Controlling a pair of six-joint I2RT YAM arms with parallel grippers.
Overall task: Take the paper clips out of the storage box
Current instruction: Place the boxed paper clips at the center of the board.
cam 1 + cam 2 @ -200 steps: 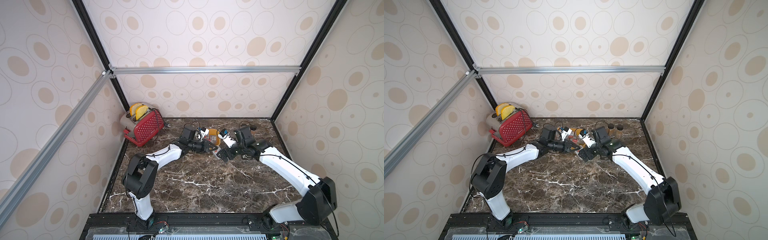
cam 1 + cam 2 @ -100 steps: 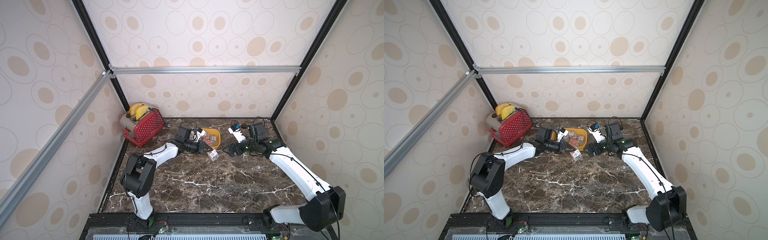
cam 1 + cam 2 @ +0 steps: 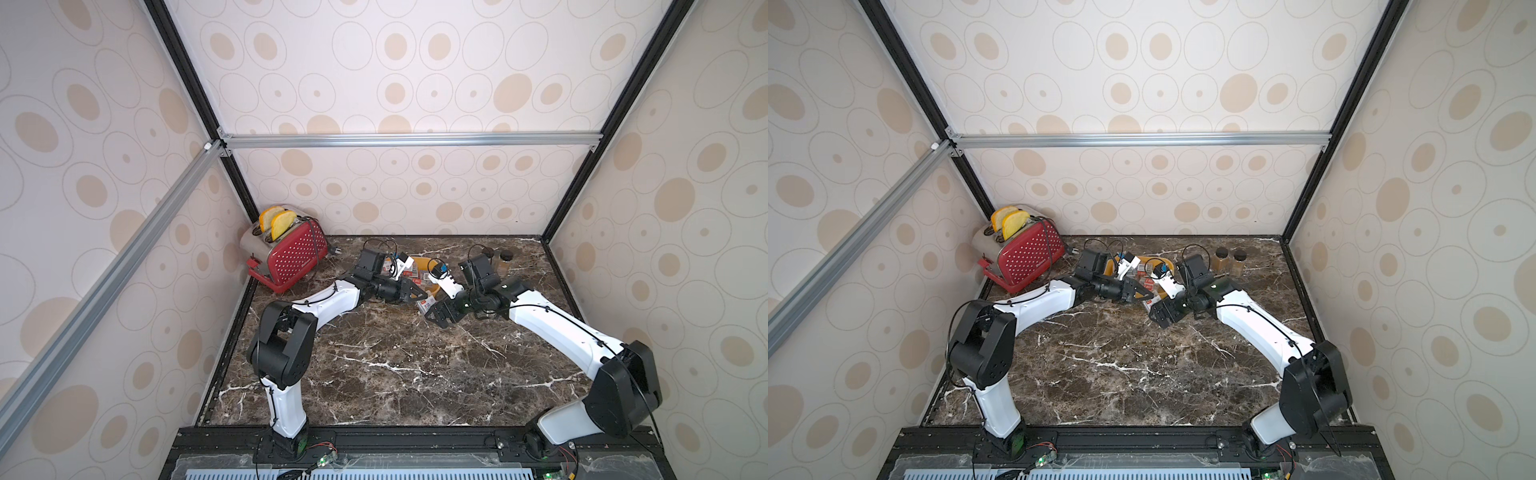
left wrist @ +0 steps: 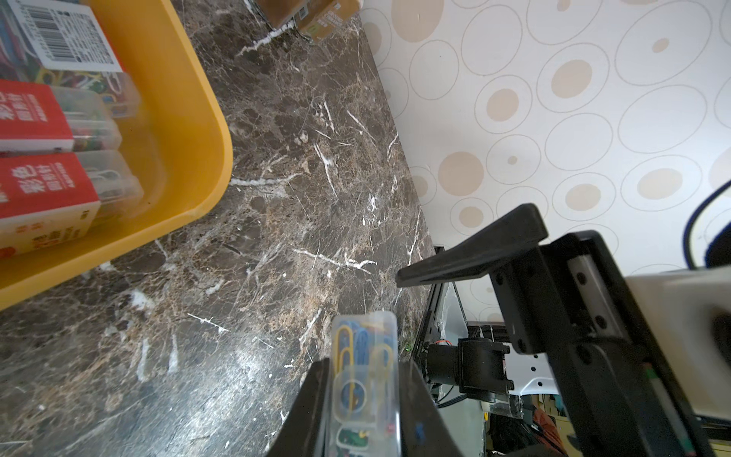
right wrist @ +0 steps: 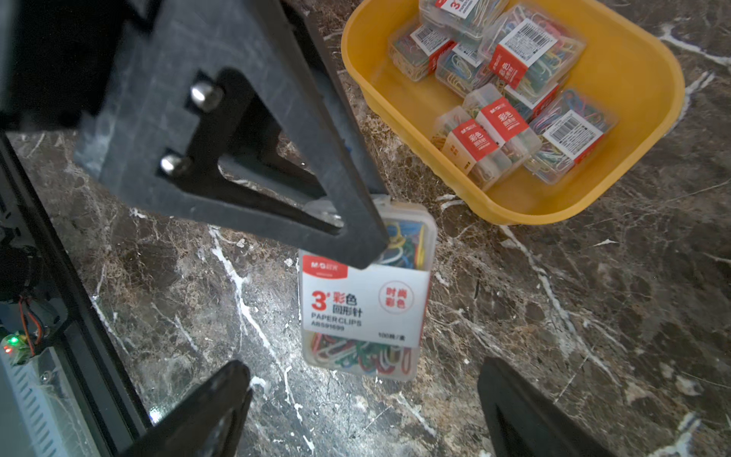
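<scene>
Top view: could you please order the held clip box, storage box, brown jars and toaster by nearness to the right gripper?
1. Held clip box, right beside the right gripper.
2. Storage box, just behind.
3. Brown jars, back right.
4. Toaster, back-left corner.

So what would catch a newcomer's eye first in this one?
The yellow storage box sits at the back middle of the marble table, with a heap of clear paper clip boxes inside. Just in front of it, the left tool is shut on one clip box outside the box, and the right tool is open close by. A red toaster stands in the back left corner.
</scene>
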